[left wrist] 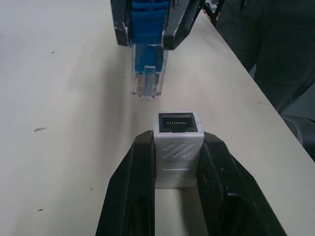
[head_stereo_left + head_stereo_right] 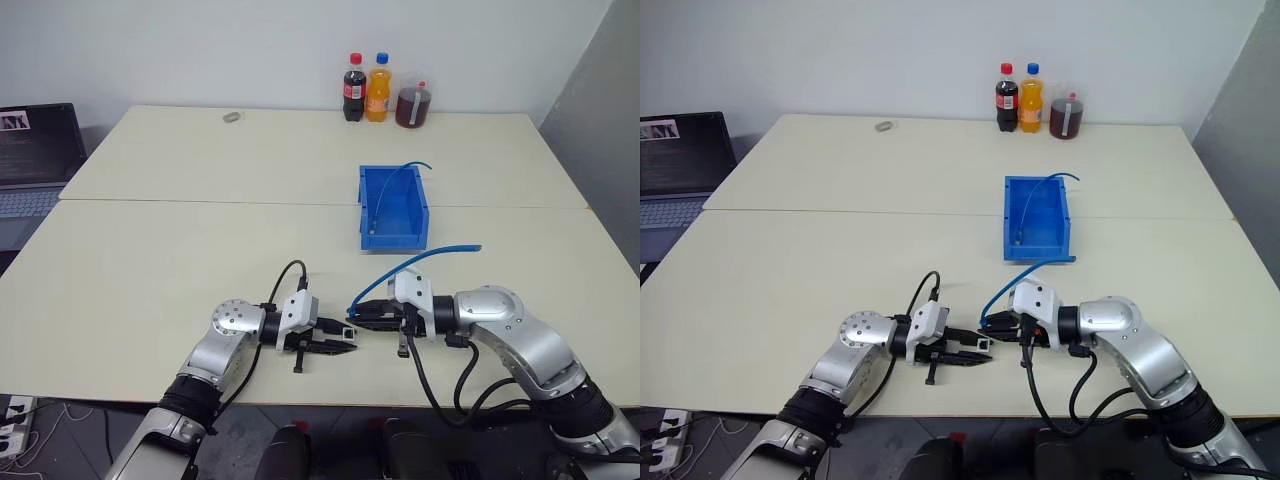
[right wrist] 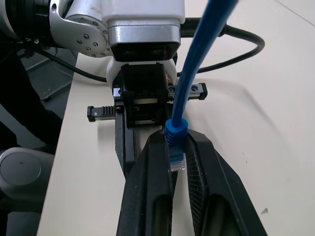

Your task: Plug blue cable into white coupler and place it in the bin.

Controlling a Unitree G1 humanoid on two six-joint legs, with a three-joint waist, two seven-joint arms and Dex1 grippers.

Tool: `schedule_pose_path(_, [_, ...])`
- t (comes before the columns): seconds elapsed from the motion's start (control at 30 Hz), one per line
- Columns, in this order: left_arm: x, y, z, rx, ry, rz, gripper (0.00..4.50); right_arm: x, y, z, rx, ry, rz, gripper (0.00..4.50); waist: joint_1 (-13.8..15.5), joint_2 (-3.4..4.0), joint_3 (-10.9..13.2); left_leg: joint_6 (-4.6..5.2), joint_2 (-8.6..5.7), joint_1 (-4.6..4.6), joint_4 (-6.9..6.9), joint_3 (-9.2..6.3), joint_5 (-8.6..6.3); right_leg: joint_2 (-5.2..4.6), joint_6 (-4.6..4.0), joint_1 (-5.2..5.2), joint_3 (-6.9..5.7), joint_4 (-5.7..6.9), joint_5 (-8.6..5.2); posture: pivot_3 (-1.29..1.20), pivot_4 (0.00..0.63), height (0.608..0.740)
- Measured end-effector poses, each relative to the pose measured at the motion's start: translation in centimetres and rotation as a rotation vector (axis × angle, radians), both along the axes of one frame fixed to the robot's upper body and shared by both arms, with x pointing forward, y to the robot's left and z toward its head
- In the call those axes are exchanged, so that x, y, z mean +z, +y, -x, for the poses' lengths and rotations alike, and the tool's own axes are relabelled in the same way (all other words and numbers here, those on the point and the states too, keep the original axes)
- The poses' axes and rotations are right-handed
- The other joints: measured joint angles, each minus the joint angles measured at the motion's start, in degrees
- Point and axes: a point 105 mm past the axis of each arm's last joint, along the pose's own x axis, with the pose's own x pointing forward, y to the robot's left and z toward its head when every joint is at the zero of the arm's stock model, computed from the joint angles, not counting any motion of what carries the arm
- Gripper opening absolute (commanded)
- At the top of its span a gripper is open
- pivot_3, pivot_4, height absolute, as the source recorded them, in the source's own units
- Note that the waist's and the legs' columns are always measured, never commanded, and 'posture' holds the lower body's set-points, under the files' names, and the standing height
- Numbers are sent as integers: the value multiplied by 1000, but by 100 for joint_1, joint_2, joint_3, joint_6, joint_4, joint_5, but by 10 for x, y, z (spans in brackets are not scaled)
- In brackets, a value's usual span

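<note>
Low in the centre of the frame, over the desk (image 2: 150, 290), the two grippers face each other. The left gripper (image 2: 340, 342) has its jaws clamped on the white coupler (image 1: 178, 147), socket outward. The right gripper (image 2: 362, 316) pinches the blue cable (image 2: 425, 257) behind its clear plug (image 1: 147, 81), just short of the socket. The bin (image 2: 393, 206) sits beyond, upper centre.

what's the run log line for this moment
left fingers: hold white coupler | right fingers: hold blue cable plug | plug facing socket, not inserted | bin: behind

No legible txt anywhere (laptop (image 2: 38, 145) screen unreadable).
</note>
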Motion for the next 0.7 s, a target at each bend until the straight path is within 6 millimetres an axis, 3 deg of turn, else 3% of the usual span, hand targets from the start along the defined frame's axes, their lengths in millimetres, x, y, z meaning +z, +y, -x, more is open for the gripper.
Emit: schedule_pose_path(0.7, [-3,0,2,27,-9,6,796,-13,6,9,31,32,-35,134,-2,2,-14,0,0,8,2,1,0,1,2,5,2,6,-1,0,150,740])
